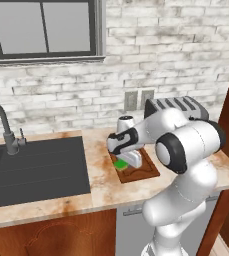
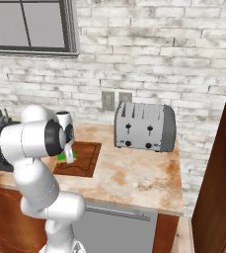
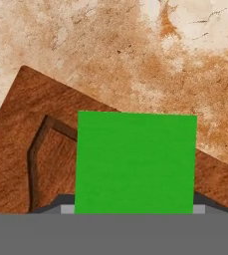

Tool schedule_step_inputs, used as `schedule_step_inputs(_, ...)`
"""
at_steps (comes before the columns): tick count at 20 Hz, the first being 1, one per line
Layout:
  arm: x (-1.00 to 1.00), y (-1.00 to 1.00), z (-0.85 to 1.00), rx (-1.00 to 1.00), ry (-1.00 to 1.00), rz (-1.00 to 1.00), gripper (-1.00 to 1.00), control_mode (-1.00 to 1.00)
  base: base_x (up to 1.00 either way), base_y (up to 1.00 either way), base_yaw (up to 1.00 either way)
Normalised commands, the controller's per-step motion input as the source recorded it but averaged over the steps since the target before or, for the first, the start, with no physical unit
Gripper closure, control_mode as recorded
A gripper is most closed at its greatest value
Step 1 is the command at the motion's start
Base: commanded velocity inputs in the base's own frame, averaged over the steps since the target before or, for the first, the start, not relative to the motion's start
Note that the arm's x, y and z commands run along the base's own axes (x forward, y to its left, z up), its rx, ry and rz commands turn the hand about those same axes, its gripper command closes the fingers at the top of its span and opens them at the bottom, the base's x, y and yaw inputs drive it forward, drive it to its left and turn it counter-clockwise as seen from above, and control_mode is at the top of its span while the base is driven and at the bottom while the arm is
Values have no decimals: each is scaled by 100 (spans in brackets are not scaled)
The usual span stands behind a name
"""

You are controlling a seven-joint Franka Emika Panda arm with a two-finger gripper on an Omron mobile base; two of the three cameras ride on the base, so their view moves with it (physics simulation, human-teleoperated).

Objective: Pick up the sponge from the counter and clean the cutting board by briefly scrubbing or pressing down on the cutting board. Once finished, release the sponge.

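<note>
A bright green sponge [image 3: 135,162] sits square between the gripper's [image 3: 134,209] two finger tips, clamped narrowly on its sides. Directly beneath lies the cutting board [image 3: 16,164], its grooved rim showing beside the sponge. From the base cameras, the sponge [image 1: 120,164] is over the board's [image 1: 143,170] sink-side end on the counter [image 1: 98,185], so pressing means going straight down

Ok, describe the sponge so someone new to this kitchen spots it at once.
Find the grey toaster against the brick wall; the dark wooden cutting board lies on the counter to its left, toward the sink. The sponge is on that board between the robot's fingers: a small block, the only bright green thing around.
</note>
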Motion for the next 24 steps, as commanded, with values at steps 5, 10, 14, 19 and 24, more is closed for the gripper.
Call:
schedule_step_inputs(5, -81, -10, -42, 0, 8, 0, 100, -100, 0, 0, 0)
schedule_step_inputs(10, -82, -5, -41, 0, 12, 0, 100, -100, 0, 0, 0)
schedule_step_inputs(14, -84, -5, -43, 0, 10, 0, 100, -100, 0, 0, 0)
schedule_step_inputs(19, -83, -6, -44, 0, 10, 0, 100, -100, 0, 0, 0)
schedule_step_inputs(24, -90, -7, -50, 0, 4, 0, 100, -100, 0, 0, 0)
